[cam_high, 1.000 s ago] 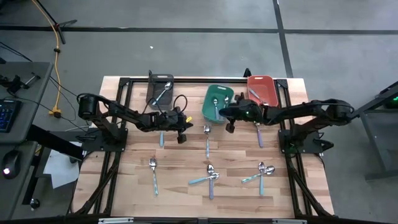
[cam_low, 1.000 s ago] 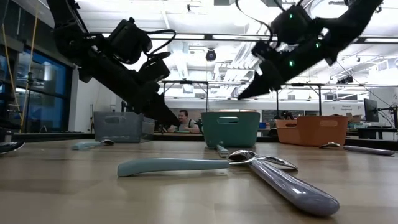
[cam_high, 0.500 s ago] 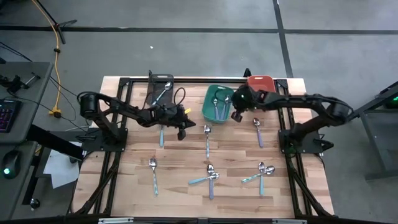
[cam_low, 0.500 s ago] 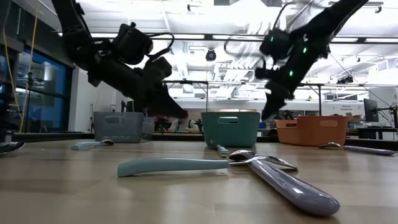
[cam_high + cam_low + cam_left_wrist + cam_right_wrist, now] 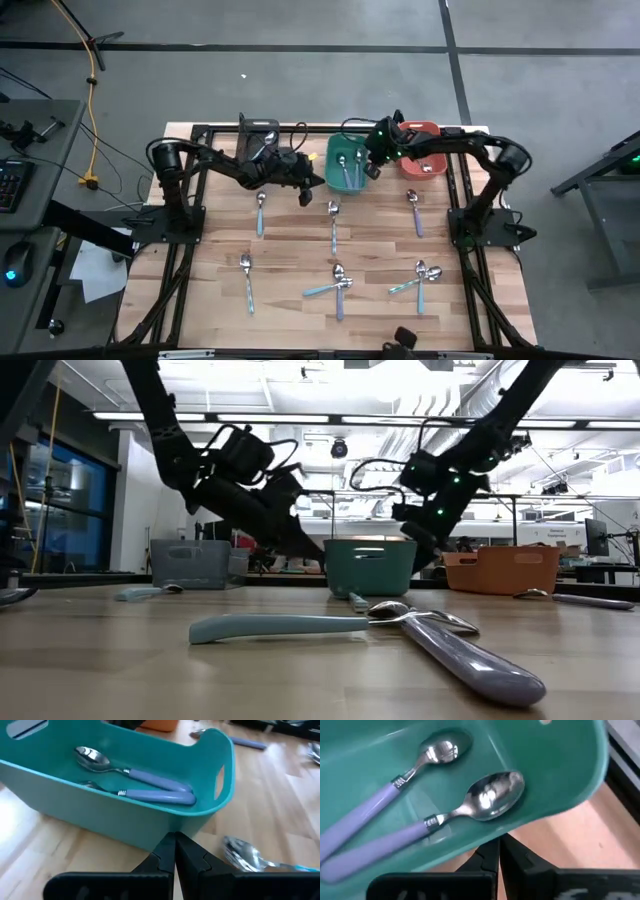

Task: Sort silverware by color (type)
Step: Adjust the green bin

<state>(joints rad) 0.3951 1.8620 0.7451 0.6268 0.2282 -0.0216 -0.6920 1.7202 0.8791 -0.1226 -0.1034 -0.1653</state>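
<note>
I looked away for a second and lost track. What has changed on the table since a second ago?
The right gripper moved down and toward the far side at the teal bin's right edge, jaws shut and empty. The left gripper moved toward the same bin's near corner, also shut. The bin now shows two lilac spoons. The loose spoons, grey bin and orange bin stayed put.

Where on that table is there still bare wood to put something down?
The near left corner, outside the spoon there, and the near right corner, beyond the crossed spoons, look bare. The middle is dotted with spoons, and the far edge is crowded: grey bin, teal bin, orange bin and both arms.
</note>
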